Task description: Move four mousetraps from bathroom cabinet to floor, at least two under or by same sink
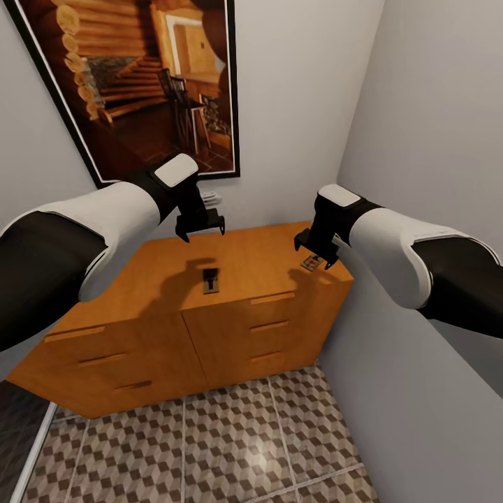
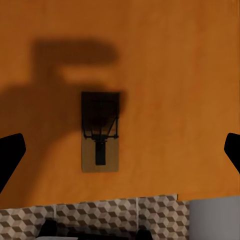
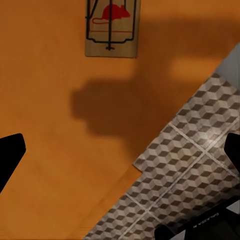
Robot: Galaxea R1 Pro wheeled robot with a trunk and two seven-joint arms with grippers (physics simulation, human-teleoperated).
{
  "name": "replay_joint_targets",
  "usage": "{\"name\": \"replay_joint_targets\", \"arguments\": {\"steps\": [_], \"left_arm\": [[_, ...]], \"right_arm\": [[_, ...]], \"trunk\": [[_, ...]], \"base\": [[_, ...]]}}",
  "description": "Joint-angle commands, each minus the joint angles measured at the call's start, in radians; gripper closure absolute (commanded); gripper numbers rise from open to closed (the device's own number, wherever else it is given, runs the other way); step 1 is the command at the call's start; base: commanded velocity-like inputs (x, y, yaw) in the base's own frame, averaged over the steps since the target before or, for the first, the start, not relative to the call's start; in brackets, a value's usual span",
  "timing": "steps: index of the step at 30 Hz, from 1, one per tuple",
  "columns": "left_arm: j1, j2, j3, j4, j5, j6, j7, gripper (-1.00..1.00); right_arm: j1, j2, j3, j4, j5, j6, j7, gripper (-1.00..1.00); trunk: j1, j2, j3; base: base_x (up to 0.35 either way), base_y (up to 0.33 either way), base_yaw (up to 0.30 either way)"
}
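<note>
- Two mousetraps are seen lying flat on the cabinet [image 1: 237, 262] top: one mousetrap [image 1: 210, 281] near the front edge at the middle, in the left arm's shadow, and a second mousetrap [image 1: 311, 263] near the right front corner, partly hidden by the right end effector [image 1: 316, 253].
- Each trap is judged light, stiff and thin (a small wooden board), so little grip force is needed; the flat lie on smooth wood may let it slide when pinched.
- The long edges of the board are judged the best place to be held, clear of the wire spring parts, which could snap or shift.
- The left end effector [image 1: 200, 228] is held above the cabinet top, fingers spread and nothing between them; the right one also hovers with fingers apart, empty.
- The left wrist view gives the middle trap [image 2: 100, 131] squarely from above, its dark wire and wooden board plain, which the head view shows only small.
- The right wrist view reveals the red mouse mark on the second trap [image 3: 111, 28], and the patterned bathroom floor [image 3: 190, 165] past the cabinet edge (the head view hides much of that trap).
</note>
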State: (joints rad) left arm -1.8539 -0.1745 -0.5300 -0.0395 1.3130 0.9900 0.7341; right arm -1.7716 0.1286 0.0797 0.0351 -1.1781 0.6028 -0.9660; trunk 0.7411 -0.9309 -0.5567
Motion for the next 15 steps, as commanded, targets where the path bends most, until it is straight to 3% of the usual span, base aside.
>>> {"name": "replay_joint_targets", "arguments": {"steps": [1,10,15], "left_arm": [[-0.001,0.000,-0.004,-0.004,0.010,0.002,0.008,-1.00],[-0.001,0.000,-0.004,-0.025,0.011,0.004,0.008,-1.00],[-0.001,0.000,-0.004,-0.031,0.012,0.004,0.008,-1.00]], "right_arm": [[0.000,0.000,0.008,0.002,0.001,0.007,0.001,-1.00],[0.006,0.000,0.008,0.002,0.056,0.006,0.026,-1.00],[0.007,0.000,0.008,0.002,0.069,0.006,0.039,-1.00]], "trunk": [[0.004,-0.008,-0.004],[0.039,-0.071,-0.032],[0.039,-0.071,-0.032]], "base": [[0.000,0.000,0.000],[0.000,0.000,0.000],[0.000,0.000,0.000]]}}
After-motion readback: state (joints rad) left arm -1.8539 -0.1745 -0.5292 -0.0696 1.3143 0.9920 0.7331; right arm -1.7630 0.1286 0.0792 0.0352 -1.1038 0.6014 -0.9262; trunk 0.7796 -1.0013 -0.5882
